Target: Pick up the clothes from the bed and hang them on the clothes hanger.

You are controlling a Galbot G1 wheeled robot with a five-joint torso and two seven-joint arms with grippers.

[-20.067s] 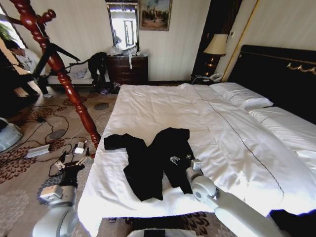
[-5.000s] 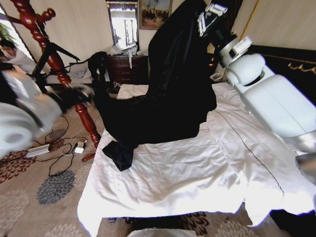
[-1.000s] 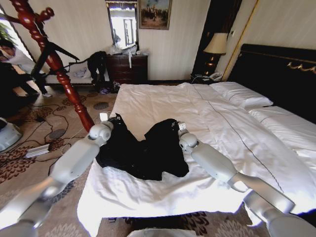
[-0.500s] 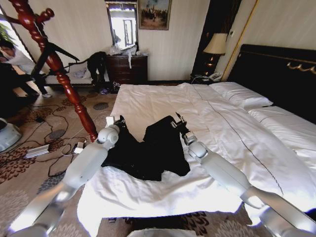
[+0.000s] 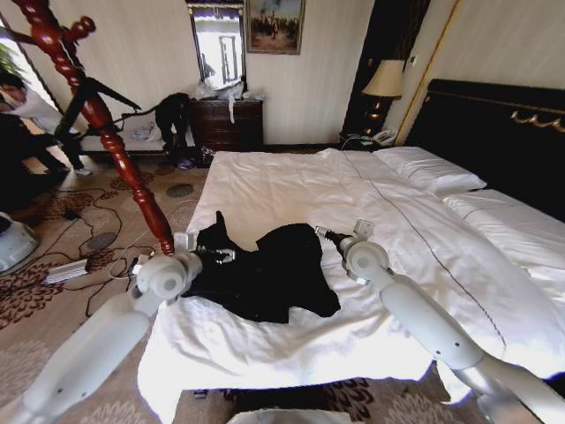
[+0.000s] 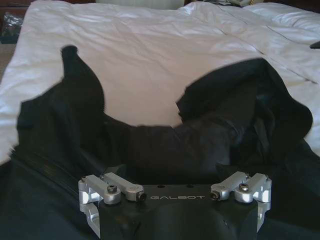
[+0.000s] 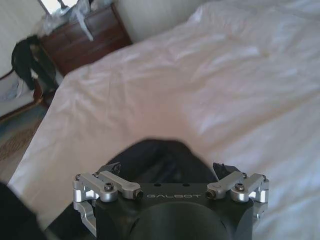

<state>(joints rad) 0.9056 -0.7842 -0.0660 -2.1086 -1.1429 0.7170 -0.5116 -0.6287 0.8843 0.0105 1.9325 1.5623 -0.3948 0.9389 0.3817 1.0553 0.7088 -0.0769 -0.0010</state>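
Observation:
The clothes (image 5: 265,274) lie as a crumpled black heap on the near left part of the bed (image 5: 371,212), with one fold sticking up at the left. My left gripper (image 5: 216,256) lies low over the heap's left side, open; the left wrist view has black clothes (image 6: 165,145) spread right in front of it (image 6: 175,175). At the heap's right edge my right gripper (image 5: 324,233) is open too, with the clothes (image 7: 160,155) lying between and just past its spread fingers (image 7: 167,167). The red-brown clothes hanger (image 5: 97,115) stands off the bed's left side.
Cables and small boxes (image 5: 79,265) litter the patterned carpet left of the bed. A dark dresser (image 5: 225,124) stands by the far wall. A lamp (image 5: 384,84) sits beside the black headboard (image 5: 494,132), and white pillows (image 5: 433,172) lie at the bed's head.
Five seconds ago the right gripper held the clothes high; they lie on the bed again. Over the last second both arms drew back towards me, and the heap barely shifted.

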